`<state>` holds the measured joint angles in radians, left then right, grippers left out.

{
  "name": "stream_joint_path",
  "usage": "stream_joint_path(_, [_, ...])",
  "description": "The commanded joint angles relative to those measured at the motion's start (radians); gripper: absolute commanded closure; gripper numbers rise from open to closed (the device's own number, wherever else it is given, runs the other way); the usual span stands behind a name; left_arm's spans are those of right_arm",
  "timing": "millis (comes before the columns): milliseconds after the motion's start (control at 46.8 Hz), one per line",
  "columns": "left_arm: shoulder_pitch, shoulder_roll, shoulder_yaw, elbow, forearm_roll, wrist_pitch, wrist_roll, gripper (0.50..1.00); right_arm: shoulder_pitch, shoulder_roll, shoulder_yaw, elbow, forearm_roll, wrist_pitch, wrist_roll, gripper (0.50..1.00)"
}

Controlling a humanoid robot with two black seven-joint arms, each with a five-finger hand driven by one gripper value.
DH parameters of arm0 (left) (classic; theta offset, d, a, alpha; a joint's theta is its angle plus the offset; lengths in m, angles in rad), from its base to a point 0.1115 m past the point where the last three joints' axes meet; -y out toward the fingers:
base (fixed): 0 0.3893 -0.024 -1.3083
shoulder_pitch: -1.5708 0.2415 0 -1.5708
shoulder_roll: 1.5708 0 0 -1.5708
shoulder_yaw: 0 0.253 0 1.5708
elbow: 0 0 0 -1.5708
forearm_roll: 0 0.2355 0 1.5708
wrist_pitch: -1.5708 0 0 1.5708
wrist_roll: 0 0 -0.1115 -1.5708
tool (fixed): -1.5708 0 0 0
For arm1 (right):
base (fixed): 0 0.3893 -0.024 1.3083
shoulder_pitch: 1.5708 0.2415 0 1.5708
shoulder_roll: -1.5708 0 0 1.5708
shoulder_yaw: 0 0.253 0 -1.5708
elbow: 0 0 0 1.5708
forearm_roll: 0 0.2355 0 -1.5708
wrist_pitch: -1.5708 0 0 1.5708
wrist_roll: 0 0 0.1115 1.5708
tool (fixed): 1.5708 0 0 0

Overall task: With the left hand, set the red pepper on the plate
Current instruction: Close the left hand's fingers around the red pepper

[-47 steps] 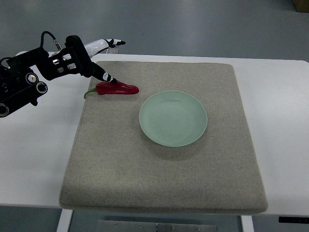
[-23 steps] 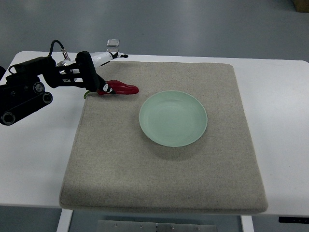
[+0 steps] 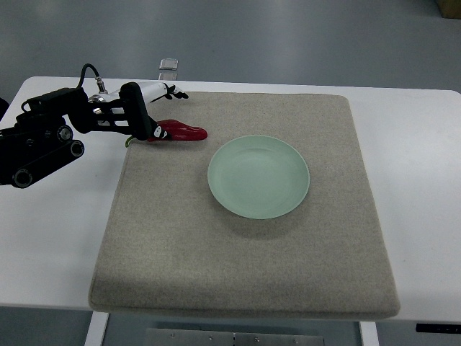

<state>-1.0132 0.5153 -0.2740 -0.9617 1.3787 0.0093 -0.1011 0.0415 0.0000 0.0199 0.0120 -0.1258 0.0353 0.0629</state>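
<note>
left hand [image 3: 148, 115] comes in from the left edge of the picture and sits over the stem end of the red pepper [image 3: 178, 132], at the far-left corner of the beige mat [image 3: 245, 252]. its black palm part covers the pepper's left end, and one dark fingertip [image 3: 158, 132] with a small white mark seems to touch the top of the pepper. the white fingers reach further away from the mat's near edge, close to the far edge of the mat and toward a small clear piece [image 3: 168, 66] on the white table [image 3: 418, 187]. whether the fingers really close around the pepper i cannot tell, because the palm hides the contact.

the red pepper lies flat on the mat, with its pointed tip directed toward the middle of the mat and toward the green plate [image 3: 258, 176]. a small bit of green stem [image 3: 128, 141] shows at the mat's left edge, under the hand. the pepper is near the plate but apart from it; bare mat is between them.

the plate sits around the middle of the mat, a little toward the far side, and nothing lies in it. the black arm [image 3: 43, 140] with its round joints stays over the white table, to the left of the mat.
</note>
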Motion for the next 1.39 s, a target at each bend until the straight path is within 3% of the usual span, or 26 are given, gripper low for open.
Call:
stream_joint_path(0, [0.004,-0.009,0.001,0.001,0.000,0.000,0.000,0.664,0.000,0.000,0.002,0.000,0.000,0.000,0.000,0.572])
stream_joint_path(235, [0.007,-0.021,0.001,0.014,0.019,0.000,0.000,0.711,0.000,0.000,0.000,0.000,0.000,0.000,0.000,0.572])
stream_joint_path(684, [0.011,-0.024,0.001,0.034,0.028,-0.002,0.000,0.752,0.000,0.000,0.000,-0.001,0.000,0.000,0.000,0.572])
stream_joint_path(1368, [0.015,-0.034,0.033,0.037,0.069,0.000,0.000,0.754,0.000,0.000,0.000,0.000,0.000,0.000,0.000,0.572])
